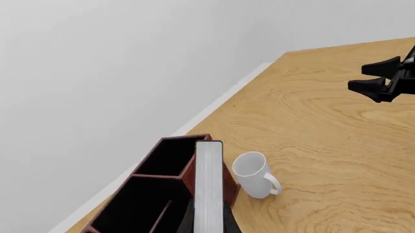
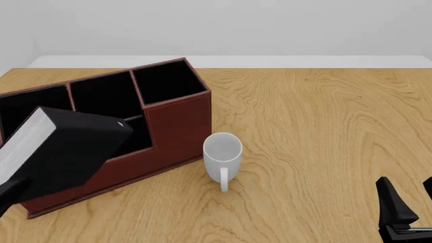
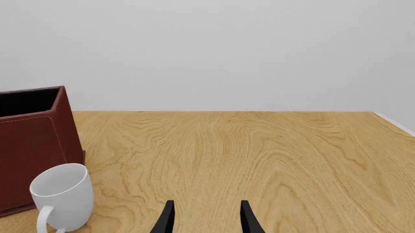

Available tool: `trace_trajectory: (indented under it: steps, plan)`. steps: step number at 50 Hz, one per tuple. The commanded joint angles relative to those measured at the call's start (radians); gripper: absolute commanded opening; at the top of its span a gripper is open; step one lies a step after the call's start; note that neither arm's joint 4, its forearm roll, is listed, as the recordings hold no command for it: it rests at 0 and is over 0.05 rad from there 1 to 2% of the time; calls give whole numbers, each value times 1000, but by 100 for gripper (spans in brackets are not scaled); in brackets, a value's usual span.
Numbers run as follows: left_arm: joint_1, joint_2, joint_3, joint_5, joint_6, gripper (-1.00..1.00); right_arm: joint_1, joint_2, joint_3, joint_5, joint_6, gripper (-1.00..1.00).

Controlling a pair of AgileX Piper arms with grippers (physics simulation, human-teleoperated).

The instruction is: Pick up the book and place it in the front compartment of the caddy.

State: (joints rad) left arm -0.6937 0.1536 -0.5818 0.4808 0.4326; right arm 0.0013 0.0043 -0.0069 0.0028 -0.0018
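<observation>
we see the black-covered book (image 2: 64,149), white page edges showing, gripped in the left pincer (image 1: 209,221) above the leather-look caddy (image 2: 177,126); the front view alone shows its cover. right pincer (image 3: 206,218) spread, empty.

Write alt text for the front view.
A black book is held tilted in the air over the front of a red-brown caddy on a wooden table. A white mug stands beside the caddy; the right end effector sits open, lower right.
</observation>
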Motion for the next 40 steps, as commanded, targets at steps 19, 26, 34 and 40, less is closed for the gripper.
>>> trace_trajectory:
  steps: [19,26,34,40]
  plan:
    - [47,-96,22,-178,65,-100,0,0,0,0,0,100]
    - [68,-93,60,-249,107,-100,0,0,0,0,0,100]
    - [51,-115,98,-318,168,-100,0,0,0,0,0,100]
    - [21,-131,149,-374,259,-100,0,0,0,0,0,100]
